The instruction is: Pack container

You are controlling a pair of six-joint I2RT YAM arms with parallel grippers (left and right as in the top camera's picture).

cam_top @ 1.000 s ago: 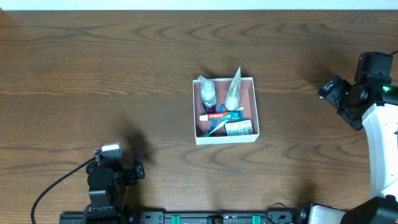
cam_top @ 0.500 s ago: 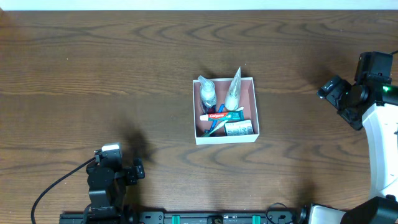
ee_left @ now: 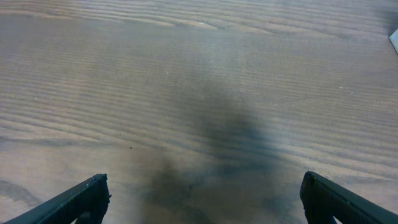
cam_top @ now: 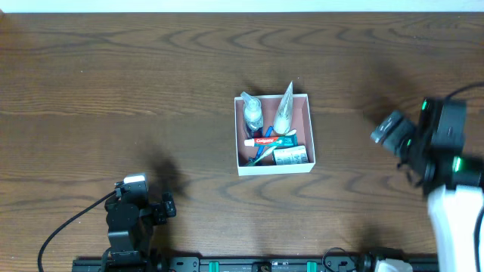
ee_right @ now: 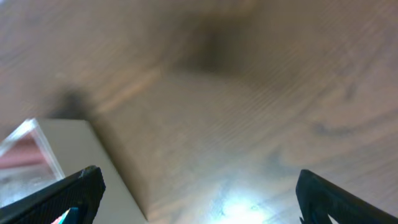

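Observation:
The container is a square white-walled box with a pinkish-brown inside at the table's middle. It holds two clear bottles, a toothpaste tube, a green soap packet and a blue item. Its white wall shows blurred at the lower left of the right wrist view. My right gripper is open and empty, to the right of the container. My left gripper is open and empty at the front left, over bare wood.
The wooden table spreads around the container. A black cable runs from the left arm's wrist at the front edge. The right arm's white body stands at the front right.
My right arm has swung down and left, toward the container. The left arm and the container's contents have not moved.

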